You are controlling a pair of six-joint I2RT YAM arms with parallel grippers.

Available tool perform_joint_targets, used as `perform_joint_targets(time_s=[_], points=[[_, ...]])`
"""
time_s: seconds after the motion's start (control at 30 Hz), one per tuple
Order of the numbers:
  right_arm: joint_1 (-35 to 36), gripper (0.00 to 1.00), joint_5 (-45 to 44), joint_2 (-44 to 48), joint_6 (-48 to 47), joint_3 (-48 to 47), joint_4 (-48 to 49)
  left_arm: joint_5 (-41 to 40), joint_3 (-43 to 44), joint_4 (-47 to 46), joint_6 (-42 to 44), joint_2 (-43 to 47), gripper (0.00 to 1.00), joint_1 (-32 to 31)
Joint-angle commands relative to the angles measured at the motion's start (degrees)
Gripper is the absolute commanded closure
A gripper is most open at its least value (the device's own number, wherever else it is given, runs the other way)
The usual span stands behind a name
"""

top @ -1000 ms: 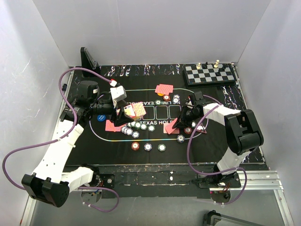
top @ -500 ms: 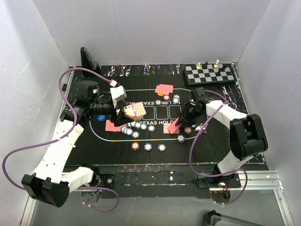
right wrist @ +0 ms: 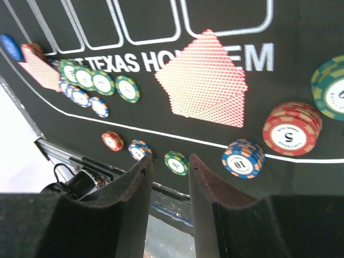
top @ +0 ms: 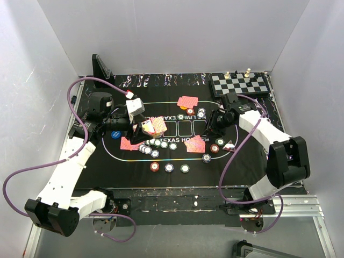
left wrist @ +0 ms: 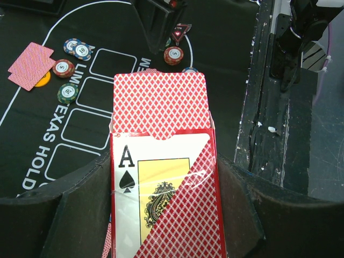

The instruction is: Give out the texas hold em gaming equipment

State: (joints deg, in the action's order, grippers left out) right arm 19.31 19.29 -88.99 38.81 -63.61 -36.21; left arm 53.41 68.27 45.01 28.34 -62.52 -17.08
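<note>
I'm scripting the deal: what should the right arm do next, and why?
The right gripper hangs open and empty above dealt cards, so probably swing it to the card box held by the left gripper and pinch the protruding cards.

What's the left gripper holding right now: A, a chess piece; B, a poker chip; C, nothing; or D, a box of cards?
D: the left gripper is clamped on the card box, which has an ace of spades on its face and red-backed cards sticking out the top.
</note>
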Motion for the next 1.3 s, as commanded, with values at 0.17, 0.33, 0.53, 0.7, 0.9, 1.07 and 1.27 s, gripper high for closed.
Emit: perform_joint_targets(time_s=[0.17,0.33,0.53,0.7,0.9,1.07,1.27], points=[[5.20,0.23,14.70,8.91,2.67,-10.12,6.04,2.31,1.60,-0.80,0.23,0.65,1.00,0.21],[8.89,0.16,22.72,12.09,8.91,-12.23,16.67,2.40,1.69,-0.98,0.23,0.38,1.00,0.20],[16.01,0.13,22.64,5.77,10.06,-19.08,17.13,2.14,1.78,-0.98,0.05,0.65,1.00,0.03],[19.80,0.12,22.46,1.37,10.41,-21.46,17.31,1.88,1.78,-0.98,0.05,1.17,1.00,0.12],[21.56,0.11,23.34,-1.45,12.69,-20.24,20.47,2.05,1.95,-0.98,-0.12,1.26,1.00,0.03],[21.65,0.10,24.57,-1.36,15.50,-17.08,25.12,2.40,2.04,-1.07,-0.39,1.70,1.00,0.03],[21.56,0.24,26.67,-1.71,18.93,-14.87,28.82,2.40,2.13,-1.33,-0.65,1.79,1.00,0.12]])
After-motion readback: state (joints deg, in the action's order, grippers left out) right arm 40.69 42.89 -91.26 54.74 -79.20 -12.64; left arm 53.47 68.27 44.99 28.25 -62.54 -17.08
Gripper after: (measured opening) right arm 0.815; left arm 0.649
